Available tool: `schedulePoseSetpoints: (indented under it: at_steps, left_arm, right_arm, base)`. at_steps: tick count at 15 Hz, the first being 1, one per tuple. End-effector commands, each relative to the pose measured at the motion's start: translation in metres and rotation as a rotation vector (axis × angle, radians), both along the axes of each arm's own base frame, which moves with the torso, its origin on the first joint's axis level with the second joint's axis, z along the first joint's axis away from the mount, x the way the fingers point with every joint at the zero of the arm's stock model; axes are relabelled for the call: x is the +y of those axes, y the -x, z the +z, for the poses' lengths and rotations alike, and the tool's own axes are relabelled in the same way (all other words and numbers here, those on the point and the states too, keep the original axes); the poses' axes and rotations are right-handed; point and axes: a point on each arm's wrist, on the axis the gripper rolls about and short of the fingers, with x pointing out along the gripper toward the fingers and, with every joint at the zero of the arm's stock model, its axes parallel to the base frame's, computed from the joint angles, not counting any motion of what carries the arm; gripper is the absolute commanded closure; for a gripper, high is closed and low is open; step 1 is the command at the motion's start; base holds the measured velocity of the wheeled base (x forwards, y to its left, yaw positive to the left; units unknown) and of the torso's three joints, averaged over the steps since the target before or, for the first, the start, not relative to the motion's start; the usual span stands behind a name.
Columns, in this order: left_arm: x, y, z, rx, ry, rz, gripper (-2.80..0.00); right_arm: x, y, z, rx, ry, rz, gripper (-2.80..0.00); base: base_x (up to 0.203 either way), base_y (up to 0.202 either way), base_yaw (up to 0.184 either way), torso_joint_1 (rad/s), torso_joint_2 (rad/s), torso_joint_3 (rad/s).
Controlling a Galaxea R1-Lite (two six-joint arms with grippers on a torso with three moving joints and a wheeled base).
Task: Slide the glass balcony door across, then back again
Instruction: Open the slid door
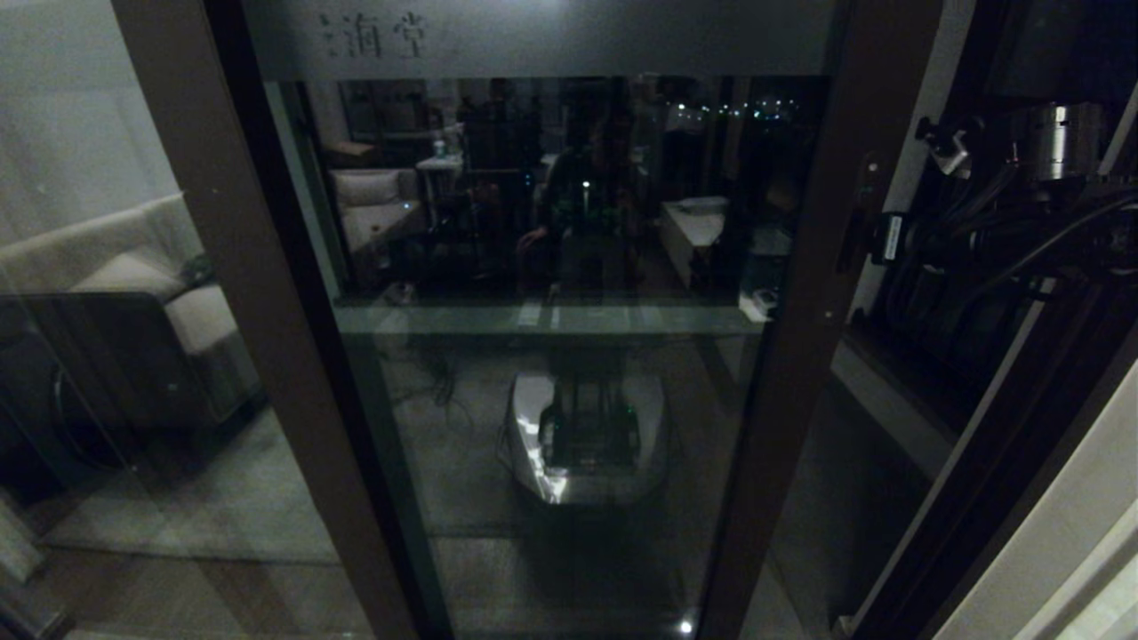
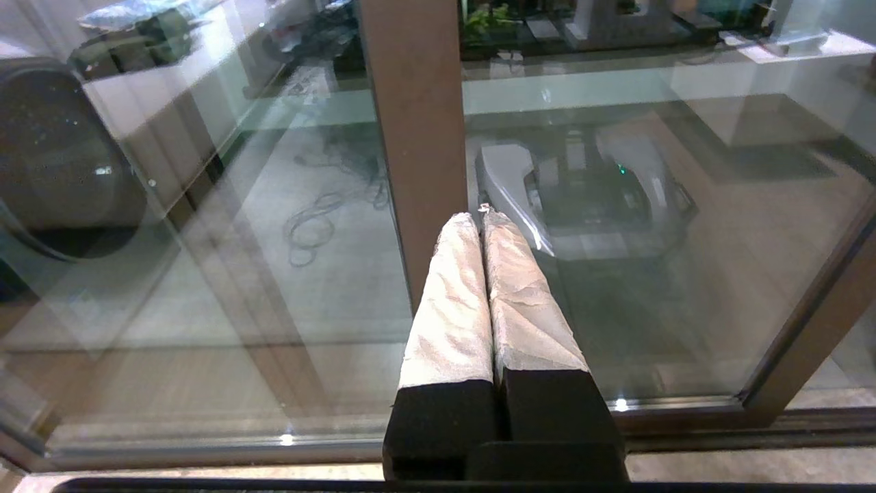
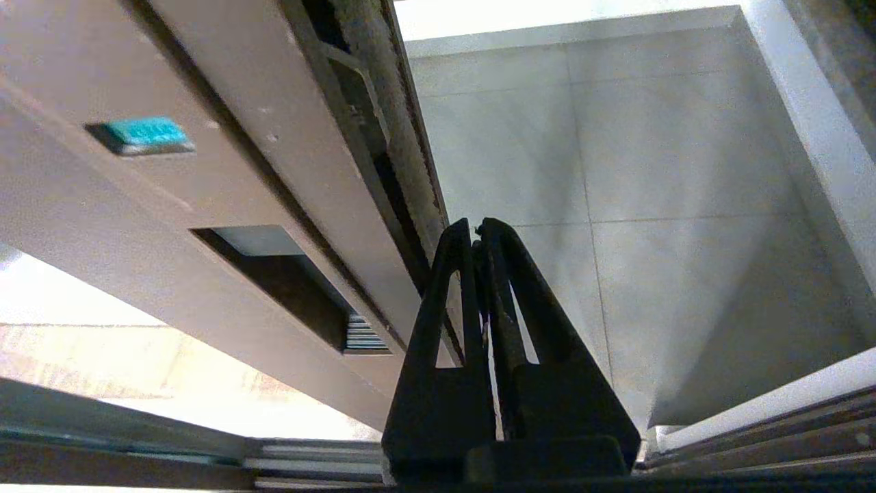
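The glass balcony door (image 1: 551, 293) stands before the robot, its recessed handle (image 3: 287, 284) just beside the right claw (image 3: 477, 229).

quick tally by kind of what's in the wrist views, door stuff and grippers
glass balcony door: 1
recessed handle in its stile: 1
teal sticker on the stile: 1
grippers: 2, left gripper and right gripper, both with fingers shut and holding nothing
total: 5
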Motion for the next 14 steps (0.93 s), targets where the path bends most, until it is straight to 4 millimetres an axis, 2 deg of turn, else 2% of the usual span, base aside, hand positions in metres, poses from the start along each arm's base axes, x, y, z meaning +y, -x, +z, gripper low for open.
schedulePoseSetpoints:
  at_steps: [1,14]
  left_arm:
    - [0.0,0.0,0.0,0.001,0.0,0.0,0.0]
    - [0.0,0.0,0.0,0.001,0.0,-0.002,0.0]
  right_arm:
    - [0.002,-0.001,-0.003,0.007,0.0,0.006,0.0]
    - [0.019,0.0,-0.007,0.024,0.001,0.047,0.0]
  base:
    - [0.0,0.0,0.0,0.0,0.0,0.0]
    - [0.0,0.0,0.0,0.0,0.0,0.0]
